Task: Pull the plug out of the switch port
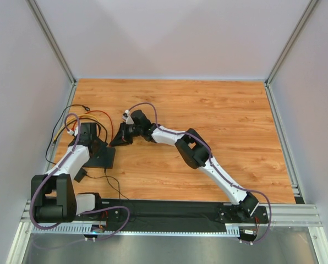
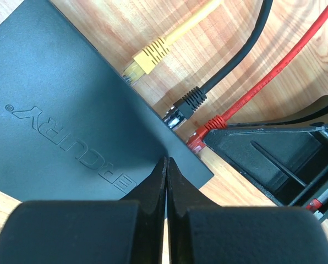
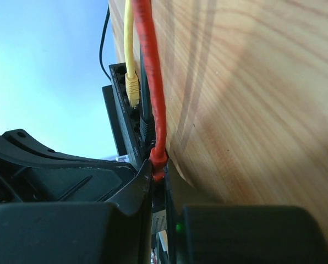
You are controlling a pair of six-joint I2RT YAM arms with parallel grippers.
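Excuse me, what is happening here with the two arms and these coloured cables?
The left gripper, fingers shut, presses on the top of the black switch, seemingly to hold it down. The right gripper has its fingers closed on the red plug at the switch's edge. That plug is in its port, beside a black plug and a yellow plug. The pull is not yet done.

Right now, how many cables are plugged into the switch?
4, a thin black cable at the front edge and three in a row along the back edge: yellow plug at one end, black plug in the middle, red plug at the right gripper. More may be hidden.
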